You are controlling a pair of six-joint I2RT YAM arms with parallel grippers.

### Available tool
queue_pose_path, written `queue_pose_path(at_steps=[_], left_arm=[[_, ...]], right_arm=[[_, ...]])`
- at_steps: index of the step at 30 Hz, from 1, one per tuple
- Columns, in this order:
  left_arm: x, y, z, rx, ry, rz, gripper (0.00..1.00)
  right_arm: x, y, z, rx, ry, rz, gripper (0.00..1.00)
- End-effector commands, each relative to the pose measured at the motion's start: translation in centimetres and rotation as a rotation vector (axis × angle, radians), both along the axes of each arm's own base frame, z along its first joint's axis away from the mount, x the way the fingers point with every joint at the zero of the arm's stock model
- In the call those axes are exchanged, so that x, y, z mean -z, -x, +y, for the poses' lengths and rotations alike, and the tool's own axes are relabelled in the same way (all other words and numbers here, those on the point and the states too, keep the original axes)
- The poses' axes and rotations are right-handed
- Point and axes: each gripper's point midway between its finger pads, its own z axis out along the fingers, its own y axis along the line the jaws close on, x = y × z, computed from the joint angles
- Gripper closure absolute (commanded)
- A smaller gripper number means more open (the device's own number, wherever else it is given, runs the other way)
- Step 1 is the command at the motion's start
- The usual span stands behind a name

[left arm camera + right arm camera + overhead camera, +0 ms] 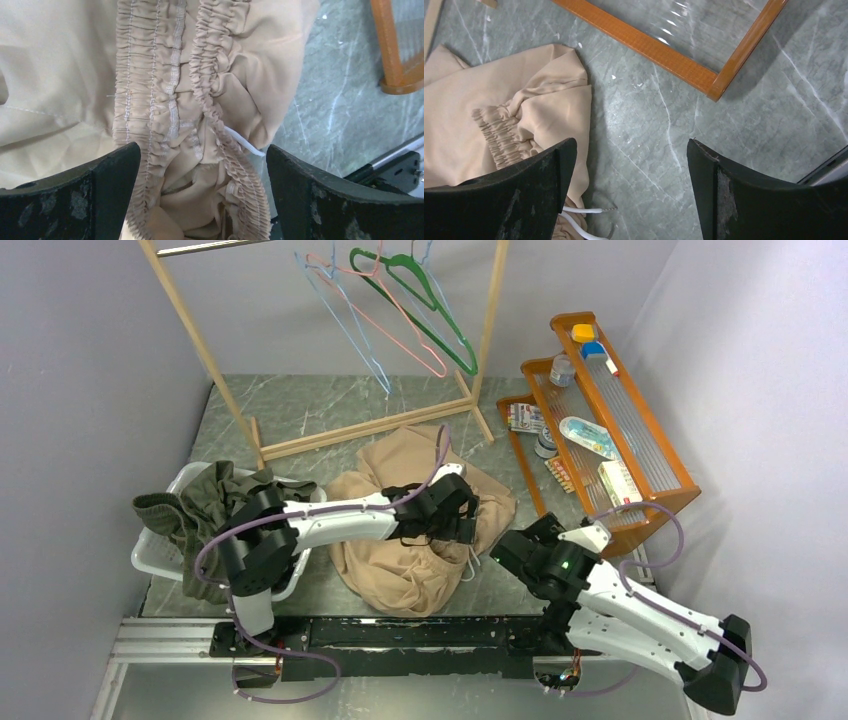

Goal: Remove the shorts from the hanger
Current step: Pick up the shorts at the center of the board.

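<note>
Over the tan shorts, left gripper spread wide astride the waistband, band running across its closing line. Right gripper wide, empty, just right of shorts.

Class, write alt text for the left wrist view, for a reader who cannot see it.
The left end effector, jaws open, hangs over the gathered elastic waistband of tan shorts on a grey marbled table. A white drawstring pokes out; an orange wooden rack shows at top right.

Orange shelf, white basket, marble tabletop
</note>
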Motion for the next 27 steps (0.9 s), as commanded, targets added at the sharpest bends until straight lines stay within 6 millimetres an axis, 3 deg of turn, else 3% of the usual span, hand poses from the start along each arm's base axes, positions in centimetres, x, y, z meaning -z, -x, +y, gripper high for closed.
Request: queue_pose_path(at_steps=[1, 8, 15, 20, 22, 24, 27], left_arm=[[2.6, 0.4, 0.8, 0.011, -0.114, 0.036, 0.0], [6.8, 0.6, 2.5, -0.02, -0.245, 0.079, 0.01], [10.2, 3.1, 2.1, 0.081, -0.27, 0.131, 0.02], [13.2, 3.8, 4.8, 0.015, -0.376, 0.121, 0.44], [13.6, 3.6, 6.3, -0.023, -0.421, 0.108, 0.64], [12.7, 3.2, 7.2, -0.057, -0.442, 0.075, 0.88], [8.3, 2.3, 7.0, -0.096, -0.369, -0.008, 0.93]], right_arm=[[-0.9, -0.4, -1.0, 0.038, -0.014, -0.084, 0.16], [-1.1, -0.7, -0.7, 0.013, -0.03, -0.109, 0.16], [-1.0, -0.9, -0.5, 0.001, -0.012, -0.1, 0.16], [-0.9, -0.9, -0.3, -0.008, -0.008, -0.093, 0.16], [-1.0, -1.0, -0.2, -0.012, -0.012, -0.097, 0.16], [-1.0, -1.0, -0.1, -0.019, -0.012, -0.099, 0.16], [-0.9, -1.1, 0.1, -0.028, -0.01, -0.098, 0.16]])
